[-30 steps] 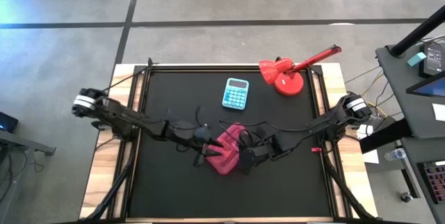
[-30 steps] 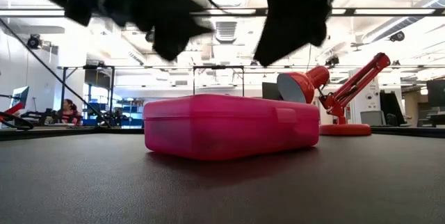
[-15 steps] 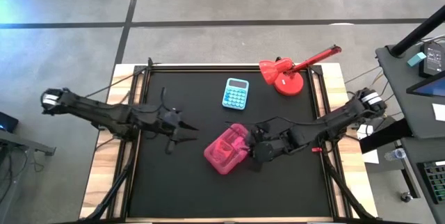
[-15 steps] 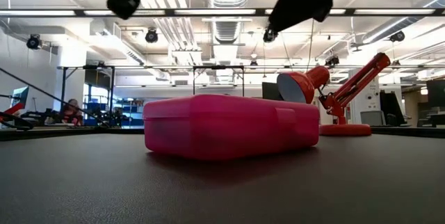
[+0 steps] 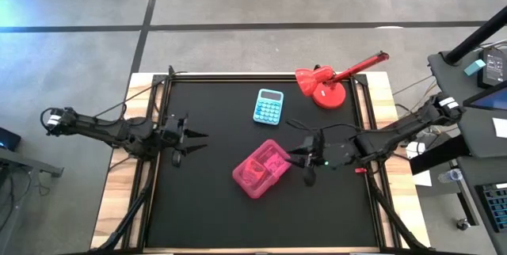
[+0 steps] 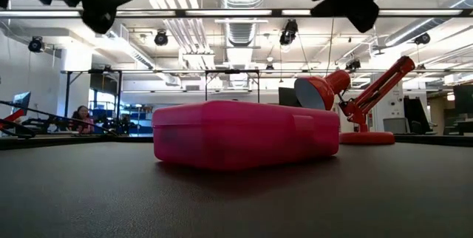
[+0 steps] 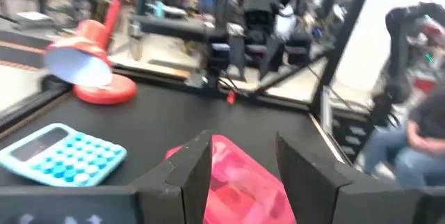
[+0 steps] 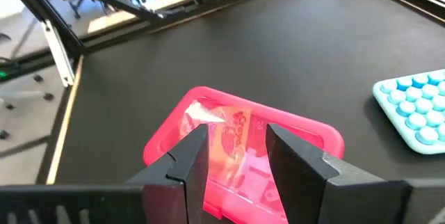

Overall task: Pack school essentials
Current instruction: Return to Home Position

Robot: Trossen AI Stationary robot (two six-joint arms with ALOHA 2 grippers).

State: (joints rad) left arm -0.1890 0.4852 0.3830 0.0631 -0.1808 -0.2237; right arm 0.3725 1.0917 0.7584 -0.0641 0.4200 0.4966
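The black table mat (image 5: 198, 207) lies bare across the bottom of the high view and fills the lower half of the low view. Next comes the pink box (image 5: 260, 168), just below the centre of the high view and lying at a slant. It rests flat on the mat with its lid down. In the low view it sits in the middle of the frame, its long side facing the camera. Through the clear pink lid, the right wrist view shows orange and pale shapes inside, too blurred to name. No loose stationery shows on the mat.

The right gripper (image 5: 295, 157) hangs just right of the box in the high view, pointing at it without touching. Its fingers are spread and hold nothing, and the box shows in the gap between them in the right wrist view. The left gripper (image 5: 198, 138) is at the left of centre, well apart from the box and near the mat's left edge. It also points toward the box, fingers parted and empty. In the low view both arms show only as dark shapes in the upper corners, clear of the box.

Farther back, the light-blue calculator (image 5: 269, 106) lies flat above the box in the high view. The red desk lamp (image 5: 328, 85) stands to the upper right of it, near the mat's top right corner, its shade lowered toward the mat.

Beyond the table, a person (image 6: 78, 115) sits at the far left of the low view, and another seated person (image 7: 417, 137) shows at the right edge of the left wrist view.
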